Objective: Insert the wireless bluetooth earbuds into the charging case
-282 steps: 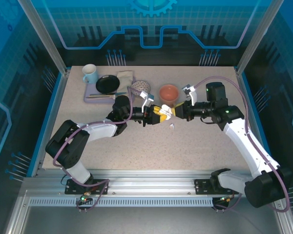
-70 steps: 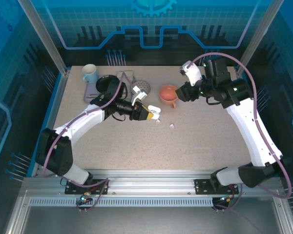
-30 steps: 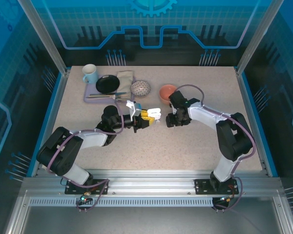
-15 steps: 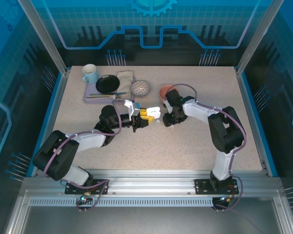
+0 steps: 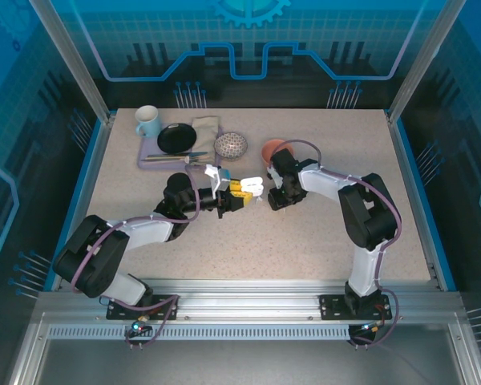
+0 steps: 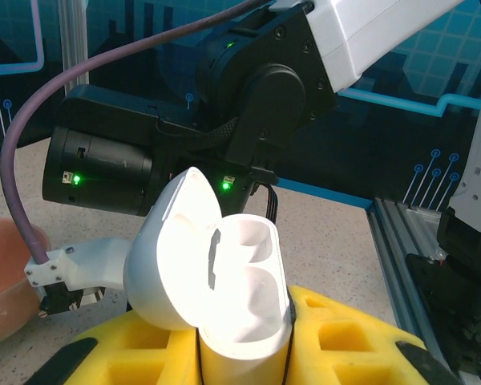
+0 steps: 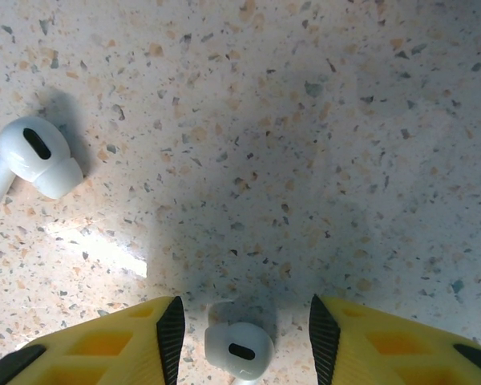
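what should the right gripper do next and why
Probably close the right gripper on the white earbud lying between its fingers: the jaws straddle it with a gap on each side, so it is not gripped yet. The left gripper holds the case with its lid open and both sockets empty, ready to take it.

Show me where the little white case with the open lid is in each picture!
Top external: the white case is mid-table, held by the left gripper.
Left wrist: the case is at bottom centre, lid open, between the yellow fingers.
Right wrist: this camera looks down at the table, at one earbud and another earbud.
Shared landmark: the salmon bowl, at the left edge in the left wrist view.
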### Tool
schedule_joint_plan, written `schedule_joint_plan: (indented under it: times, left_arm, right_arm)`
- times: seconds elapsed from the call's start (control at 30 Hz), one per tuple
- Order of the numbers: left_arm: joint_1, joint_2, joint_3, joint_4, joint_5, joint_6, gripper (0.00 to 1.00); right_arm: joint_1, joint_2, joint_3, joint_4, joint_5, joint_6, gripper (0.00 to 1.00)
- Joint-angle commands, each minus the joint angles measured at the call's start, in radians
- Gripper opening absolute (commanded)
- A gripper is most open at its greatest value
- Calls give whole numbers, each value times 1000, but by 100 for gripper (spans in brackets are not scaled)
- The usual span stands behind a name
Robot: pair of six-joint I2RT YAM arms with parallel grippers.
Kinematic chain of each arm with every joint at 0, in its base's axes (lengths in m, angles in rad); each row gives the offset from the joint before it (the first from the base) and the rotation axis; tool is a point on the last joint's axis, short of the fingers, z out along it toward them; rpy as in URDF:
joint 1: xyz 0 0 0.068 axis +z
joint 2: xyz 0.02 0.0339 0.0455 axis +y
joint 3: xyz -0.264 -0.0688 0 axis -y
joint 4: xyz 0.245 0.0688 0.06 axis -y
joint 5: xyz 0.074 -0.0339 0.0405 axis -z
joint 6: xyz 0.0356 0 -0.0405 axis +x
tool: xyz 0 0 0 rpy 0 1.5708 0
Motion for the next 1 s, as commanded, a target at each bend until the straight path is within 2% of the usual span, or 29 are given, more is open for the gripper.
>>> schedule_joint_plan:
  times: [0.0, 0.97]
  left_arm:
    - [-5, -23, 9, 8, -2, 32, 0]
    - [-5, -54, 20, -52, -13, 45, 0]
  right_arm:
    - [5, 13, -4, -20, 9, -19, 47]
    - [29, 22, -19, -36, 30, 13, 35]
